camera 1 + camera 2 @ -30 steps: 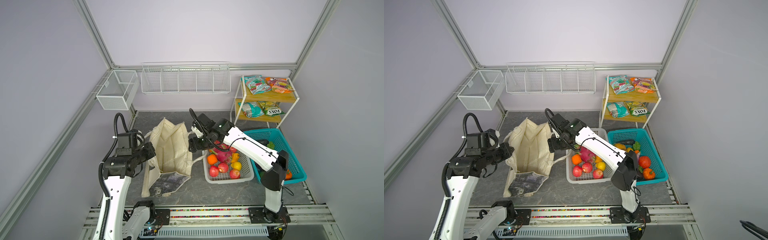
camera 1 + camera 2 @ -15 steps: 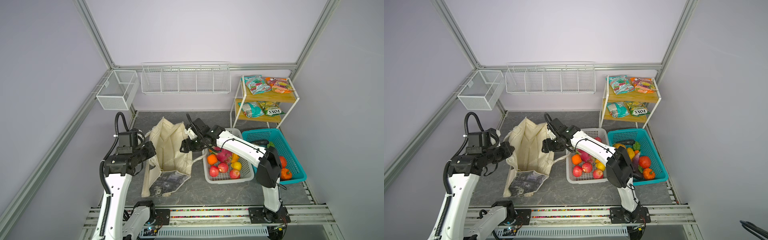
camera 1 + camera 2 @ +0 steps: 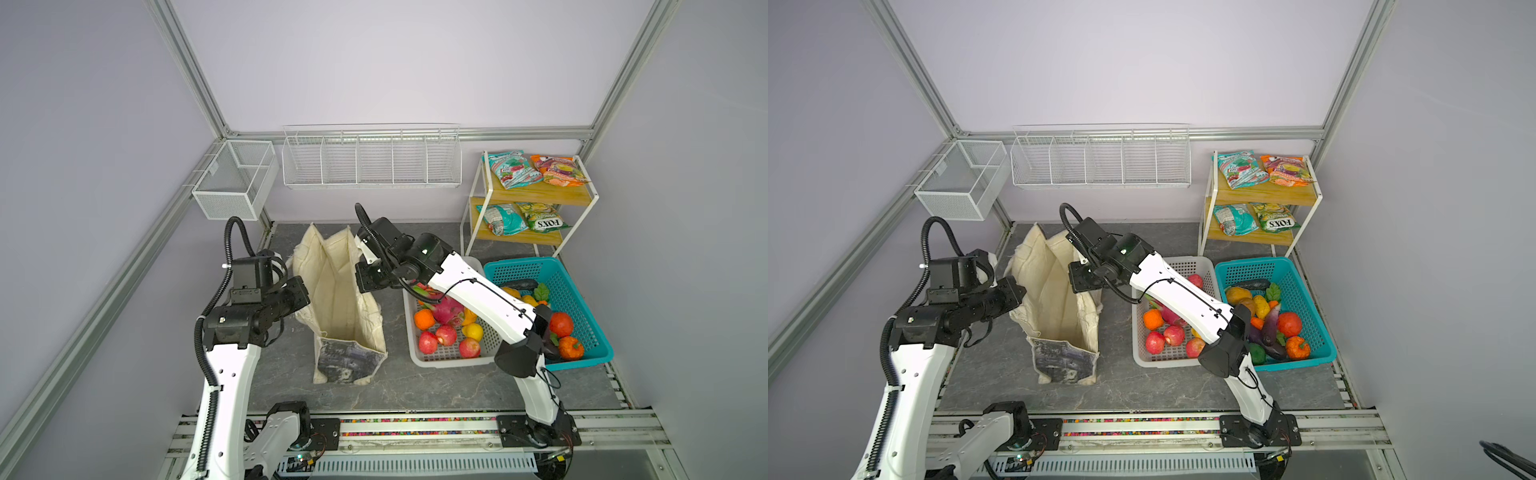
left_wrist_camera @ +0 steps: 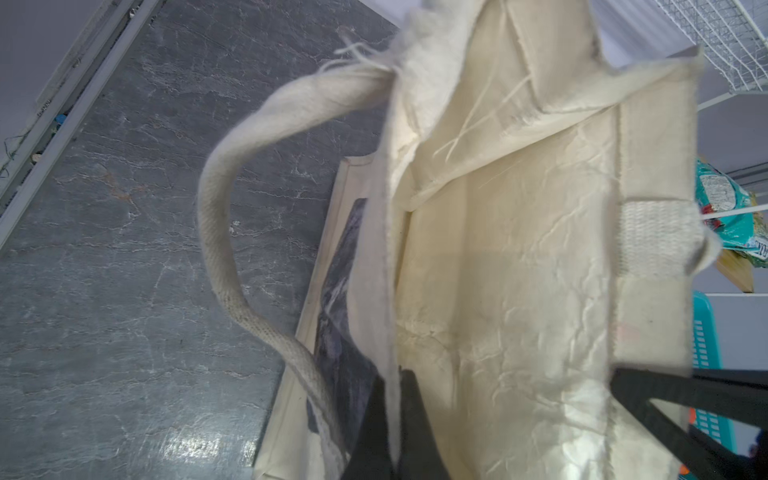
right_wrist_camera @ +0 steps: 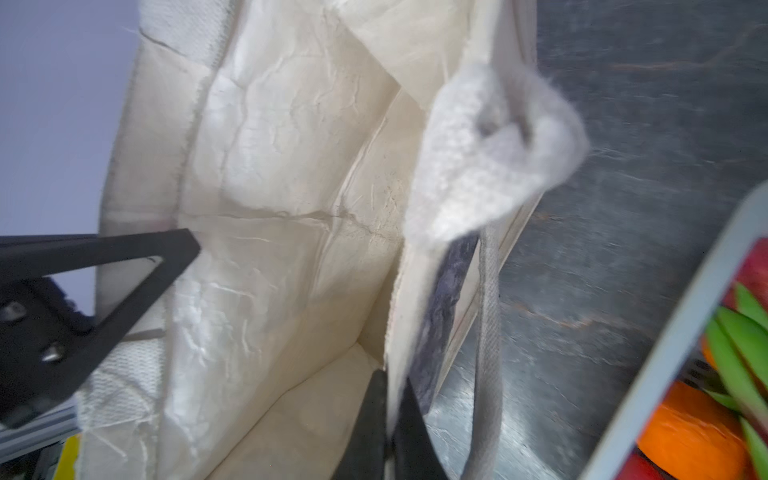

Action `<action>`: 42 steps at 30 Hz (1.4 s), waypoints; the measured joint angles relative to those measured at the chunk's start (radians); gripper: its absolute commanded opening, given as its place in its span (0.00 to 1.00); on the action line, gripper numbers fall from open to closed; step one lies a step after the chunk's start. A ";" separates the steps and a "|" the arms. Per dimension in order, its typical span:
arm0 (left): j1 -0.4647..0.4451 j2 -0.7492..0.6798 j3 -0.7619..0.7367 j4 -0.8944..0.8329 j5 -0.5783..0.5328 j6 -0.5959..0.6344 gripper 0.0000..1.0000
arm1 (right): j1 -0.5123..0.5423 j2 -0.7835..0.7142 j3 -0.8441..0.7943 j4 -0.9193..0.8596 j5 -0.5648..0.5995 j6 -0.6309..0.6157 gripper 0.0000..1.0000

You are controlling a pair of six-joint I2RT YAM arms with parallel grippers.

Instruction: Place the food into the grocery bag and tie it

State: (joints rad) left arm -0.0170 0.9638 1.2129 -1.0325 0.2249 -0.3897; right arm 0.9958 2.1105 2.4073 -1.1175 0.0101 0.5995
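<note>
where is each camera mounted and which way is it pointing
Top views: high in front, looking down and back over the table; left arm, right arm, grocery bag and white basket show in both.
Left wrist: on the left arm, facing along the left gripper, shut on one bag wall, into the bag.
Right wrist: on the right arm, facing along the right gripper, shut on the opposite wall.
Shared: both wrist views show the bag's inside and the other gripper.
</note>
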 measured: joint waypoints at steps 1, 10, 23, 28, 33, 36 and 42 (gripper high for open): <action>0.000 0.006 0.000 0.001 0.006 0.002 0.00 | -0.005 0.000 0.002 -0.026 0.026 -0.001 0.07; 0.000 0.062 0.000 0.011 -0.046 0.041 0.00 | -0.044 0.032 0.002 -0.195 0.175 -0.010 0.07; 0.000 0.076 0.054 -0.024 -0.141 0.088 0.00 | -0.099 0.063 0.141 -0.331 0.278 -0.050 0.09; 0.000 0.076 0.027 -0.016 -0.107 0.084 0.00 | -0.099 0.063 0.092 -0.306 0.192 -0.055 0.49; 0.002 0.075 -0.018 0.013 -0.104 0.075 0.00 | -0.098 0.056 -0.039 -0.220 0.103 -0.046 0.70; 0.004 0.075 -0.026 0.025 -0.105 0.066 0.00 | -0.098 0.034 -0.139 -0.175 0.078 -0.026 0.78; 0.005 0.069 -0.027 0.032 -0.108 0.061 0.00 | -0.098 -0.100 -0.361 -0.082 0.079 0.020 0.89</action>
State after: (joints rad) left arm -0.0120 1.0325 1.1862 -1.0004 0.1173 -0.3290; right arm 0.8978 2.0106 2.0464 -1.1992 0.0887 0.6197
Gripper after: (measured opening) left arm 0.047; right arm 0.857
